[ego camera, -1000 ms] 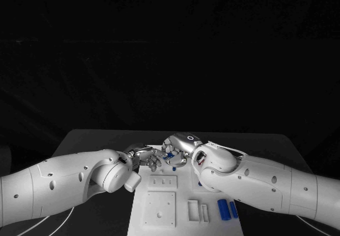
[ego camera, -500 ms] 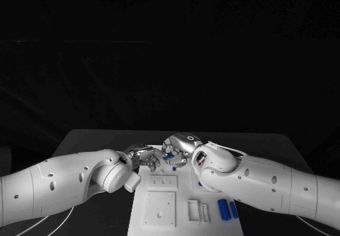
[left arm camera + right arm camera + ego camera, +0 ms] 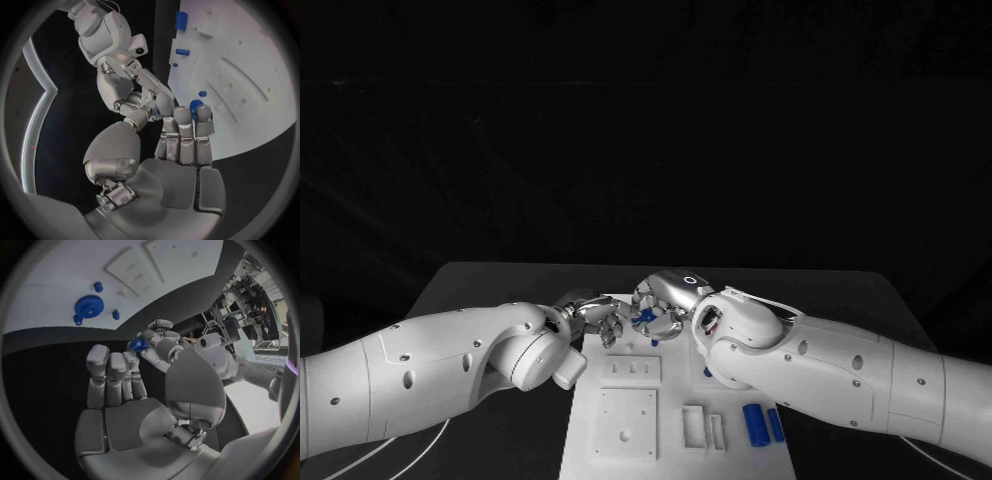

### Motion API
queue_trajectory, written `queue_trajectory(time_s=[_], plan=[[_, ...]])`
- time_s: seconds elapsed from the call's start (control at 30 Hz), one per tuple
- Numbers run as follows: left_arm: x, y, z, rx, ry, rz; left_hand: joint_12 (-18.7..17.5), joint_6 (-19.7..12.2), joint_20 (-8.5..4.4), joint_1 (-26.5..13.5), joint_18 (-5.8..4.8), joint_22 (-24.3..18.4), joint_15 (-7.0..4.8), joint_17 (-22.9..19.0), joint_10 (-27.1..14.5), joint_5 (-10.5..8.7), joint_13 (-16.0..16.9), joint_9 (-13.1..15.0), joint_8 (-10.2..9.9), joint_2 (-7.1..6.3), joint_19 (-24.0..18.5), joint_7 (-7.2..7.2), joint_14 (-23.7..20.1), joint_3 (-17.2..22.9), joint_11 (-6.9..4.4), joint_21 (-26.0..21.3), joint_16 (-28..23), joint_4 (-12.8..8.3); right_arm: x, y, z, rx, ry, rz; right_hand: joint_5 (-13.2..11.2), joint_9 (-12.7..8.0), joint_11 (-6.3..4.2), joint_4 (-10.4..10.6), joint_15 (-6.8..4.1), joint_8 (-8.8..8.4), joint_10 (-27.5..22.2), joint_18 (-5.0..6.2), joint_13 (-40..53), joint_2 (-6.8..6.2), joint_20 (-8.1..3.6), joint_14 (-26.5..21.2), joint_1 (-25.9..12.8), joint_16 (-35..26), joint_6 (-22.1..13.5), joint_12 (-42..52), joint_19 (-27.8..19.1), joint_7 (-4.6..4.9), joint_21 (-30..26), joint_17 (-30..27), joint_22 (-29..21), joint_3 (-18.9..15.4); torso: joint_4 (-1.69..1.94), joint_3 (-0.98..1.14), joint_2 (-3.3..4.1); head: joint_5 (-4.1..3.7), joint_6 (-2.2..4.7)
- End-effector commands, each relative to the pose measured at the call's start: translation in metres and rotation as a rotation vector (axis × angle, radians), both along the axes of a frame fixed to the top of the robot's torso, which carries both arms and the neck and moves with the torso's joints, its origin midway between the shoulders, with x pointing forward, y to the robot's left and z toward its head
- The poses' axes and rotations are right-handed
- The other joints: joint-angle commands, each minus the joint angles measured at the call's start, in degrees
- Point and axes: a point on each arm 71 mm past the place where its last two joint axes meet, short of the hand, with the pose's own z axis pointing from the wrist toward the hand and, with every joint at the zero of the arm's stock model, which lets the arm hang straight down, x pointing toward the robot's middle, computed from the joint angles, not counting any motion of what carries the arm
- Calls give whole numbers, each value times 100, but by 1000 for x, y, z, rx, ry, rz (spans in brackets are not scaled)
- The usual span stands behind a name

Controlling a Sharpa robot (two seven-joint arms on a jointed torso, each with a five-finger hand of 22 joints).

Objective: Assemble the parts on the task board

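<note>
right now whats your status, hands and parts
Both robot hands together over the far end of the task board, a small blue part between their fingertips; cannot tell which holds it. Blue gear lies on the board. Nothing in the way.

Just the tabletop (image 3: 488, 280) here, really.
It's dark, matte, and runs out past the white plate on both sides toward a black backdrop (image 3: 646, 120).

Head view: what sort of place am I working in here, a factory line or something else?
Probably a robotics lab test bench, not a production line. A white task board with slots and small blue parts lies on a black table against a dark backdrop, and the right wrist view shows cluttered equipment racks behind.
</note>
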Motion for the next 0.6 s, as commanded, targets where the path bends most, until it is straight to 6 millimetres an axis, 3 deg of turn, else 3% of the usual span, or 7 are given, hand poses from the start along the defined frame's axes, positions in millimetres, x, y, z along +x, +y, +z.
queue_trajectory(time_s=[0.03, 0.33, 0.6], plan=[[1, -1, 2, 32, -34, 0, 127, 656, -799, 17, -19, -8, -162, 30, 102, 61, 63, 1658, 32, -55, 68, -439, 192, 25, -27, 78, 118, 10, 1, -2, 0, 17, 2, 2, -14, -16, 26, 14, 41, -42, -44, 479, -22, -64, -43, -8, -18, -37, -61, -39, -15, 39, -40, 8, 6, -73, 2, 0, 0, 4, -10], [1, -2, 2, 103, -65, -26, 458, 804, -879, 39, 11, -20, -274, 63, 162, 168, 226, 1833, -26, -122, 189, -508, 280, 12, -100, 280, 406, 0, 2, -17, 1, 61, -4, -13, 53, -113, 137, 31, 148, -245, -171, 479, -108, -137, -30, -73, -102, -103, -399, -147, -114, 155, -120, 17, 9, -439, -3, 1, -2, 8, -14], [3, 0, 1, 216, -102, -53, 685, 930, -911, 85, 35, -12, -334, 45, 175, 218, 349, 1953, -85, -203, 290, -552, 336, 2, -146, 348, 573, 2, -2, -62, 2, 142, 0, -39, 527, -152, 189, 24, 200, -304, -255, 479, -173, -137, -3, -144, -334, -162, -509, -175, -211, 207, -207, 25, 12, -928, 6, 0, 0, 46, -36]])
